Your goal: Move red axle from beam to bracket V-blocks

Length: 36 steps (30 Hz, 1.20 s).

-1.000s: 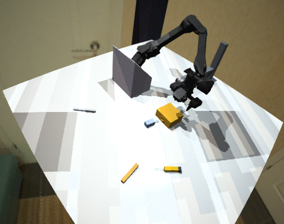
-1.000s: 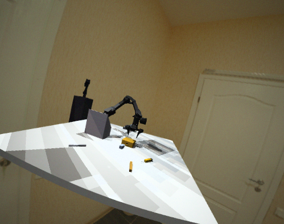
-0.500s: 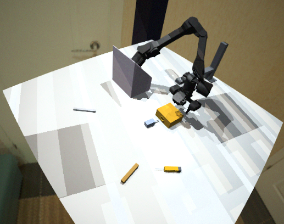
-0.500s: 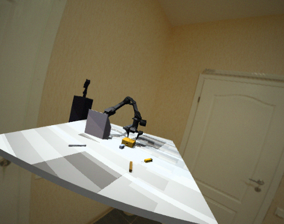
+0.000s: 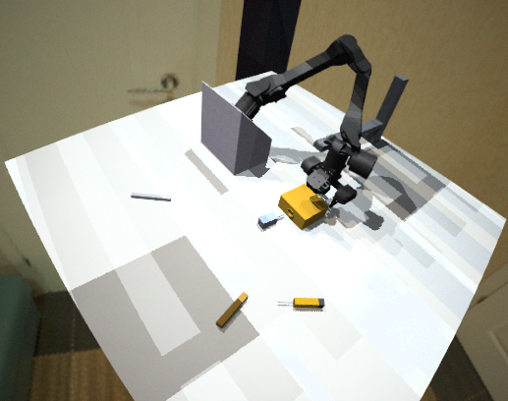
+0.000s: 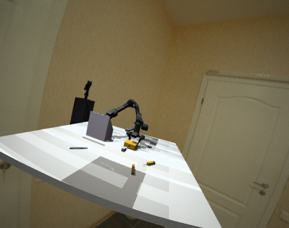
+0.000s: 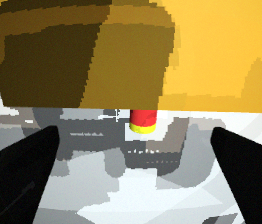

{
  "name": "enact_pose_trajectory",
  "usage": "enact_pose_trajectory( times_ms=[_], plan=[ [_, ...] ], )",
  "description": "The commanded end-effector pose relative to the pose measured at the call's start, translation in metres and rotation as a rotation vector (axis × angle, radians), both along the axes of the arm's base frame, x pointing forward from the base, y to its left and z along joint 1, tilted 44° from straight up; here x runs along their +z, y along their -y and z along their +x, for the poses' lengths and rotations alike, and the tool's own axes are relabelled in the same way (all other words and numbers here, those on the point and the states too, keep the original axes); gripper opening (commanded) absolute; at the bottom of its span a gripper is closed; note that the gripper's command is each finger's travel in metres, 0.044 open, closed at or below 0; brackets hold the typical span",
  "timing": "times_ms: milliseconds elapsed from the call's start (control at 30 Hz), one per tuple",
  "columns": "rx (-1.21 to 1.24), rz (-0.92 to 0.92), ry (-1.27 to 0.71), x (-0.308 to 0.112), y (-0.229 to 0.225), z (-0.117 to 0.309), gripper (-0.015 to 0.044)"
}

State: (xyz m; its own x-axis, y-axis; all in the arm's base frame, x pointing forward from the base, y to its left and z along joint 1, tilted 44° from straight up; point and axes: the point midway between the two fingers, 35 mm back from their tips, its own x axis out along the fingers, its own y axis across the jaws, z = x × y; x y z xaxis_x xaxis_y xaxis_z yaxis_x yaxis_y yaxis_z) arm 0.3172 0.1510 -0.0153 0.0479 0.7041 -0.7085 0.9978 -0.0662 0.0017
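In the wrist view, the big yellow block (image 5: 301, 203) (image 6: 129, 145) (image 7: 217, 60) blocks the top, with room between the block and the bottom edge.
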Motion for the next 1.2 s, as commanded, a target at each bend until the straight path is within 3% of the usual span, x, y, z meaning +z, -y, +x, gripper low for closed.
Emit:
enact_pose_trajectory(
  times_ms=[0, 167, 700, 1167],
  plan=[
    [-0.003, -0.006, -0.010, -0.0042, -0.0011, -0.0017, 0.0440],
    [-0.003, -0.006, -0.010, -0.0042, -0.0011, -0.0017, 0.0440],
    [0.001, -0.001, -0.005, -0.0024, -0.0011, -0.0013, 0.0020],
    [0.001, -0.002, -0.005, 0.0021, -0.0059, 0.0000, 0.0000]
  ],
)
